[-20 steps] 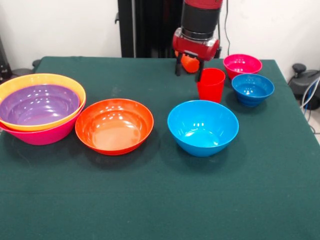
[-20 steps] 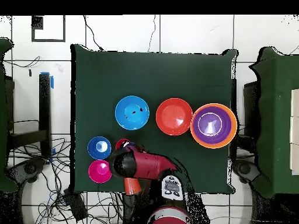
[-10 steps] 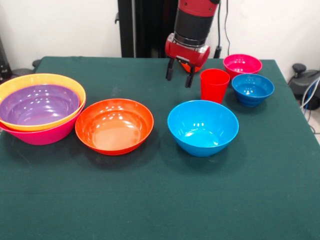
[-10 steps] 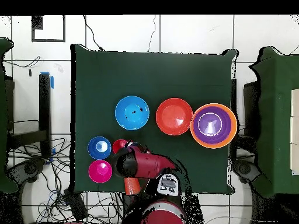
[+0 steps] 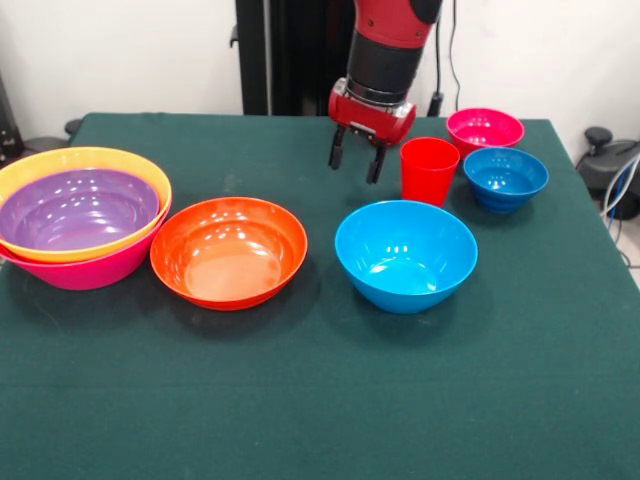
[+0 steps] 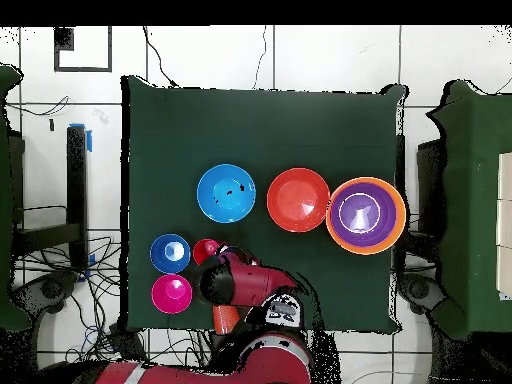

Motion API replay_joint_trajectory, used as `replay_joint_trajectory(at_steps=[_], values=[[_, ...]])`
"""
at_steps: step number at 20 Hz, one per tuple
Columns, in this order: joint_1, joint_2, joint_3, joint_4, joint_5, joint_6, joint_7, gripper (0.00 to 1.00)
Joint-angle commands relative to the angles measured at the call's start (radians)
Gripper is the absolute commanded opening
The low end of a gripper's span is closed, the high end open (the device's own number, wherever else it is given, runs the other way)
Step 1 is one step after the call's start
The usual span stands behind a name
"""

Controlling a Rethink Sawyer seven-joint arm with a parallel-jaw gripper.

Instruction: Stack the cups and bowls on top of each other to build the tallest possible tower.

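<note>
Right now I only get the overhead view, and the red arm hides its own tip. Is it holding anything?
Observer: No. In the front view the fingers are open with nothing between them.
Operator: Are they touching that red cup?
Observer: No, they hang beside the red cup, with a gap between.
Operator: And the pile at the side, is that just purple in orange?
Observer: There is a third. From the front, a pink bowl shows beneath the yellow-orange bowl, which holds the purple bowl.
</note>
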Motion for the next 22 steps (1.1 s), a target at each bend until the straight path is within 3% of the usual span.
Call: replay_joint_trajectory(at_steps=[1, 12, 22], values=[[0.008, 0.043, 0.065, -0.050, 0.028, -0.085, 0.162, 1.00], [0.003, 0.026, 0.086, -0.021, 0.028, -0.102, 0.166, 1.00], [-0.056, -0.156, 0.159, 0.064, 0.026, 0.111, 0.120, 1.00]])
